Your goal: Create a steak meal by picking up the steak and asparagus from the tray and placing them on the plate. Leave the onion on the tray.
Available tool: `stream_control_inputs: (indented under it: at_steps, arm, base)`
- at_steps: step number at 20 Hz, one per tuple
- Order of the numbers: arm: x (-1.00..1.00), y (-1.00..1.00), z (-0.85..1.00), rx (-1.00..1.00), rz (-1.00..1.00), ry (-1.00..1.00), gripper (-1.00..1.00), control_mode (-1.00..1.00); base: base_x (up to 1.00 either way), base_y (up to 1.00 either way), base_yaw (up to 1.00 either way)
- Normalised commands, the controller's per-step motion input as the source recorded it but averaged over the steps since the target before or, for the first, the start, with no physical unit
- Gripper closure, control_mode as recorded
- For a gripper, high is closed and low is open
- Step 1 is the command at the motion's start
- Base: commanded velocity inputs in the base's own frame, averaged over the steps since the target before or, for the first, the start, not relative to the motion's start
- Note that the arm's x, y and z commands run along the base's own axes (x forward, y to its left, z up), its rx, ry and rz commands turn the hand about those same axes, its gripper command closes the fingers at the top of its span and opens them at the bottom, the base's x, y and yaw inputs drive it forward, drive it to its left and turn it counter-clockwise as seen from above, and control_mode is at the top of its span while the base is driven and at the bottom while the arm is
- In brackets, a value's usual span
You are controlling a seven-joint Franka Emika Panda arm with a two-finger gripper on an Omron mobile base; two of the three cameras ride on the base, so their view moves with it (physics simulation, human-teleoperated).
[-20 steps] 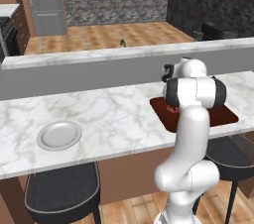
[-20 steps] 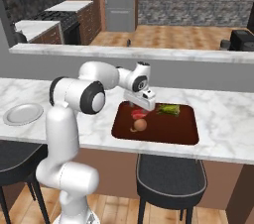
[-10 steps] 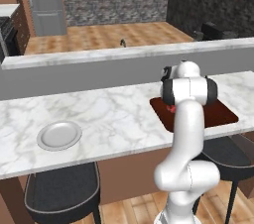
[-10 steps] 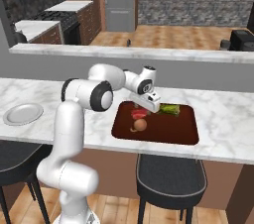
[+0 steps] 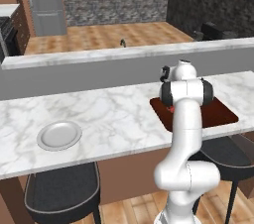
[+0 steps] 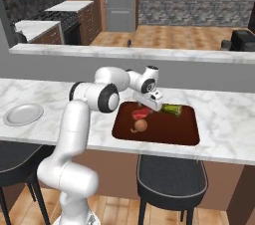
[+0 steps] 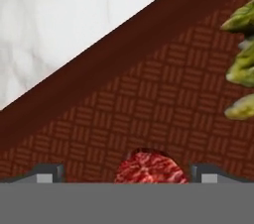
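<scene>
So the gripper is hanging low over the back left part of the tray, right above the steak; its jaws are spread wide with nothing between them, not gripping anything. In the hand view the two fingertips poke up at the bottom with the top edge of the steak sitting between them, apart from both; the tray floor has a woven pattern and its rim runs diagonally against the marble counter; the asparagus tips peek in at the right edge. From the right base view, the asparagus lies near the back of the tray, just right of the gripper; the onion sits in front of the steak, just beside it, can't tell if they touch. The plate is well off to the left on the counter, nothing on it. In the left base view the plate is bottom left; the tray is mostly behind the arm.
</scene>
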Motion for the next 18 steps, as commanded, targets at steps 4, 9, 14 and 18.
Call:
stream_control_inputs:
  at_steps: [4,9,14,18]
  arm:
    - [0.04,0.0,-0.48,0.0,0.0,0.0,-1.0,-1.0]
    - [-0.36,0.0,-0.36,0.0,0.0,-0.02,-1.0,-1.0]
    - [-0.77,0.07,-0.34,-0.01,0.0,-0.07,-1.0,-1.0]
    - [-0.76,0.18,-0.32,-0.03,0.0,-0.09,-1.0,-1.0]
  base:
    - [0.0,0.0,0.0]
    - [0.0,0.0,0.0]
    - [0.0,0.0,0.0]
    - [0.0,0.0,0.0]
